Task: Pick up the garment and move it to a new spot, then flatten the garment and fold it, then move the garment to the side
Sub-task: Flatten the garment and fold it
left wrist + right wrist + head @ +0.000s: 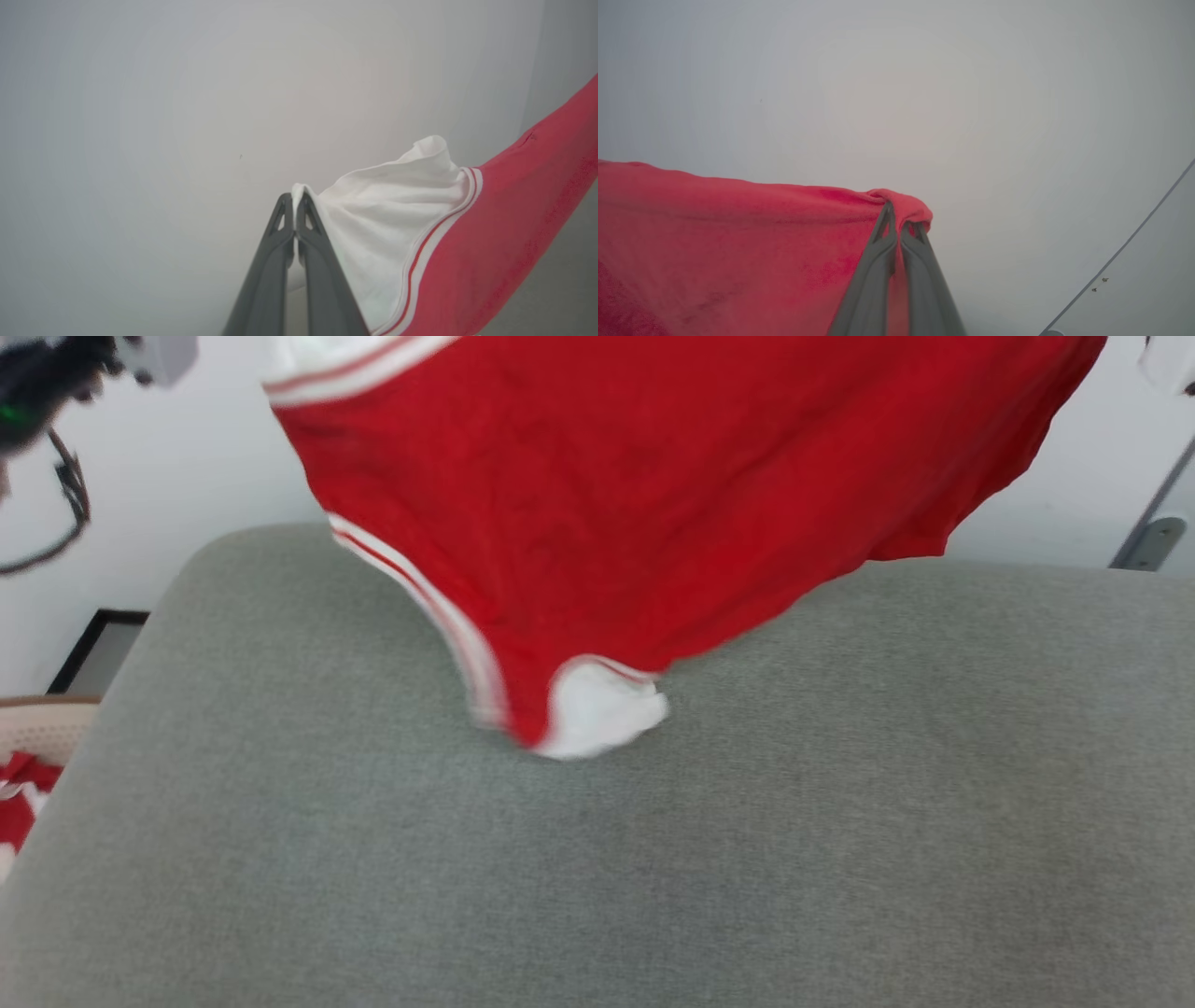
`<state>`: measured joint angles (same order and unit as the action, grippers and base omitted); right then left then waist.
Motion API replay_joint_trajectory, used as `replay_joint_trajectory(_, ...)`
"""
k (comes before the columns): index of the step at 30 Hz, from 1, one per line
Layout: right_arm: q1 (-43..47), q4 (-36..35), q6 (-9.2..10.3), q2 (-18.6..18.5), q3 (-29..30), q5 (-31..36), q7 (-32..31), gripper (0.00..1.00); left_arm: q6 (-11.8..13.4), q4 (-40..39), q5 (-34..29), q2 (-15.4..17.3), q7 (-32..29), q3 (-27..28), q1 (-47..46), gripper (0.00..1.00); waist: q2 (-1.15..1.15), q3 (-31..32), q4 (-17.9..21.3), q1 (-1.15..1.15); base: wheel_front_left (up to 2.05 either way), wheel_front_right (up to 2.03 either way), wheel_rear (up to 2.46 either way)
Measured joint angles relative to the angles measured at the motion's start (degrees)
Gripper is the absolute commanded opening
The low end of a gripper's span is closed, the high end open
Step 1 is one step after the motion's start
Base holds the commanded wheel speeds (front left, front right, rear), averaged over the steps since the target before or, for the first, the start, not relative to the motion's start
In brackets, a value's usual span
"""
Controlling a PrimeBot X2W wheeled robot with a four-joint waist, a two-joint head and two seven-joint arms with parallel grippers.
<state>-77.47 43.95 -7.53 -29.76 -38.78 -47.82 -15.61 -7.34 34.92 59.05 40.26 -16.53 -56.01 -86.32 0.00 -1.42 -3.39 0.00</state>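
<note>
Head view, garment: the garment [653,504] is hanging in the air as a wide red sheet across the top middle, in front of the pale wall [187,476]. Its upper edge is running out of the picture.
Head view, lowest part: a white sleeve [602,714] with striped trim is dangling below the red cloth, over the far middle of the grey padded surface [597,877]. It is blurred, so I cannot tell whether it is touching the padding or hanging just above it.
Head view, left side: a basket [42,728] holding red-and-white cloth is sitting just beside the surface's near left edge.
Left wrist view, my jaws: my left gripper [295,198] is clenching on a white corner of the sleeve, and the two dark fingers are pressing together with the cloth edge pinched at their tips.
Left wrist view, garment: the white sleeve is spreading out on that view's right of my fingers. It is meeting the striped trim [439,233], and beyond that the red body is stretching away to the picture's right edge.
Right wrist view, my jaws: my right gripper [899,219] is clamping on a red fold, which is bunching over my fingertips.
Right wrist view, garment: the red cloth is stretching to that view's left from my fingers, and its top edge is drawing a nearly straight line against the wall.
</note>
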Motion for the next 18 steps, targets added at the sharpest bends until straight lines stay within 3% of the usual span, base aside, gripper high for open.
replay_joint_trajectory(10, -2.11, 1.01, 0.0, 1.67, 6.39, 2.19, 0.35, 0.0, -0.05, 4.65, -1.6, -2.01, 0.2, -2.96, -7.56, 0.0, 0.0, -1.62, 1.46, 0.0, 0.0, 0.0, 0.0)
replay_joint_trajectory(18, -6.75, 1.86, 0.0, 4.21, 11.96, 8.04, 0.71, 0.0, -0.05, 8.8, -4.37, -3.55, 5.81, -4.65, -15.64, 0.0, 0.0, -9.16, 1.59, 0.0, 0.0, 0.0, 0.0)
